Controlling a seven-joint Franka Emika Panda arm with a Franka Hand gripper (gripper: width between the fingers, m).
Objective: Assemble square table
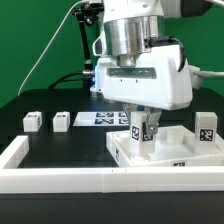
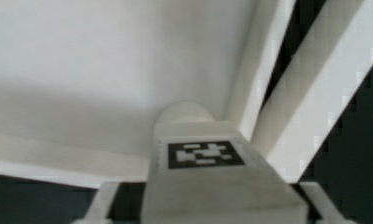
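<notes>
1. While the claw (image 1: pixel 143 127) hangs low over the square slab (image 1: pixel 135 155), its fingers pinch a tagged white leg (image 1: pixel 143 132), which stands upright between them.
2. Seen from the wrist view, that leg (image 2: pixel 204 150) sits over the slab's flat white face (image 2: pixel 94 70), close beside a raised edge (image 2: pixel 272 70). Whether it touches the slab I cannot tell.
3. A second leg (image 1: pixel 207 128) stands upright at the slab's corner, toward the exterior view's right.
4. A loose leg (image 1: pixel 32 120) and a further loose leg (image 1: pixel 61 120) rest on the dark tabletop (image 1: pixel 70 145) toward the exterior view's left, well apart from the slab.
5. Beside them the marker board (image 1: pixel 100 118) lies flat.
6. A low white border wall (image 1: pixel 60 180) runs along the near side.
</notes>
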